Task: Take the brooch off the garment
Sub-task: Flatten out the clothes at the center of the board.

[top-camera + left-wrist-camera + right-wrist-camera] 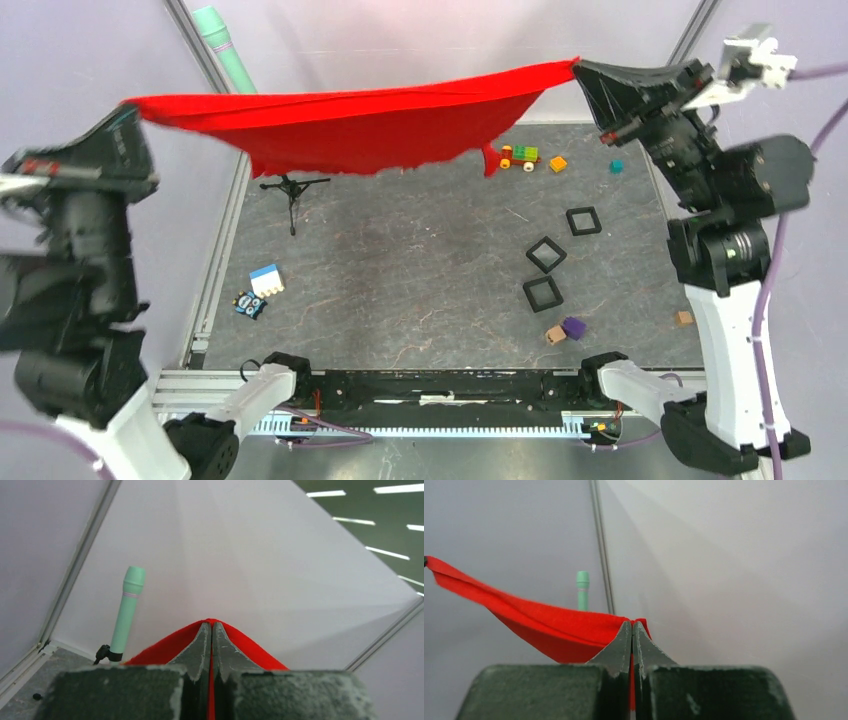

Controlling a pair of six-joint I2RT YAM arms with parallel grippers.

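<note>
A red garment (370, 125) hangs stretched in the air across the back of the table, sagging in the middle. My left gripper (135, 105) is shut on its left corner, and my right gripper (580, 68) is shut on its right corner. In the left wrist view the fingers (211, 625) pinch red cloth (165, 647). In the right wrist view the fingers (632, 624) pinch the cloth (554, 625), which runs away to the left. No brooch shows on the visible side of the garment. A small dark object with blue and white marks (250, 304) lies on the table at the near left.
A mint-green microphone (225, 45) stands on a black tripod (292, 190) at the back left, under the cloth. Three black square frames (545, 255) lie right of centre. A blue-white brick (266, 279), a toy brick train (520, 155) and small coloured cubes (573, 326) lie scattered.
</note>
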